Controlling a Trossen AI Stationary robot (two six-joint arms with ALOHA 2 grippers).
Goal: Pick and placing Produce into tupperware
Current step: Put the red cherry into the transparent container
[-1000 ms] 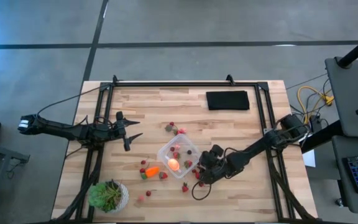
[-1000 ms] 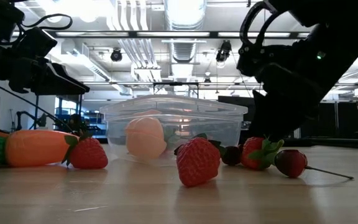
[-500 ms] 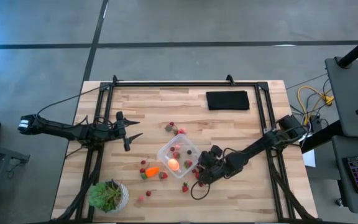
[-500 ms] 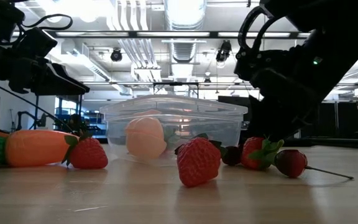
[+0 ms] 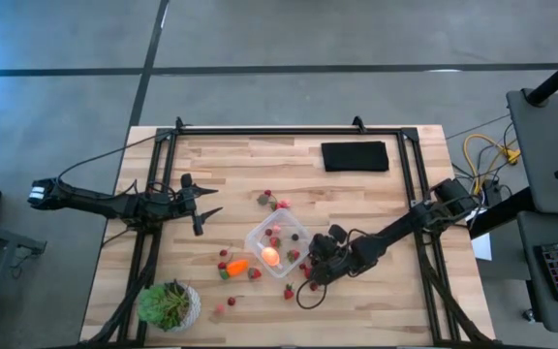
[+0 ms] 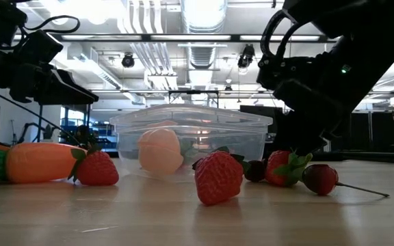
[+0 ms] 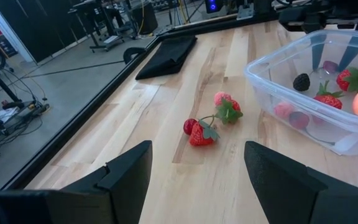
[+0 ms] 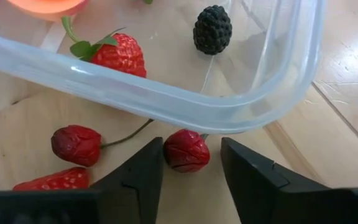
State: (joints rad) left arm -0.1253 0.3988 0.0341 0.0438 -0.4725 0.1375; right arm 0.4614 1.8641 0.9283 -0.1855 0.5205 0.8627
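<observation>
The clear square plastic tupperware [image 5: 277, 247] sits mid-table, holding a round pink-orange fruit [image 5: 270, 256], a red strawberry [image 8: 118, 53] and a black berry [image 8: 212, 29]. Just outside its rounded corner lies a small dark-red cherry-like piece [image 8: 186, 150], between the fingers of the right gripper [image 8: 190, 167], whose jaws flank it narrowly; contact cannot be told. An orange carrot piece [image 5: 236, 266] lies nearby. The left gripper [image 5: 201, 202] hovers well apart, jaws spread wide and empty.

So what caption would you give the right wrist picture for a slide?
Right tool straddling a small red berry on the wood, just outside the clear container.
</observation>
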